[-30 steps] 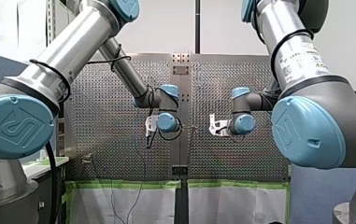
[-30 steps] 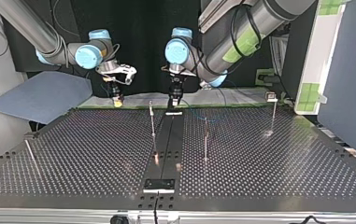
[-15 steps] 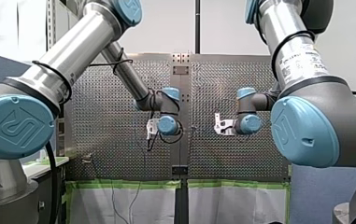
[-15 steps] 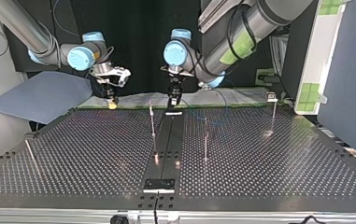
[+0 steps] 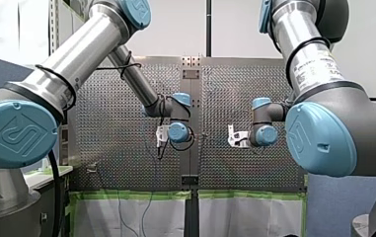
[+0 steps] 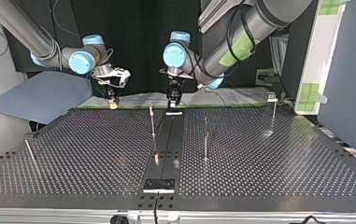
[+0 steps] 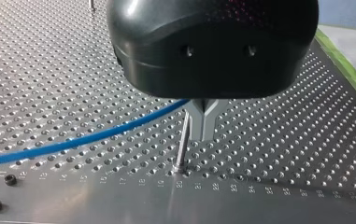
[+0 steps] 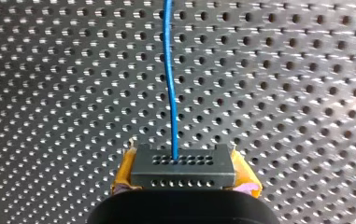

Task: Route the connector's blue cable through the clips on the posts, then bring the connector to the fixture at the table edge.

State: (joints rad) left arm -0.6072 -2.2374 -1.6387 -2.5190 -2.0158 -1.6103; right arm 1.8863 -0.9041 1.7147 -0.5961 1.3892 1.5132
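Clamping connector (image 8: 183,166), seemingly, right gripper (image 8: 183,181), pads (image 8: 123,176) mostly hidden

Perforated table (image 6: 283,168), dark centre strip (image 6: 166,140) along it, grey-blue sheet (image 6: 35,95) at top view's left, green tape (image 5: 131,194) along its edge

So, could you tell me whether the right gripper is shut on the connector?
Shut on it. In the right wrist view my right gripper's yellow pads press both sides of the dark connector, with the blue cable leaving its face.
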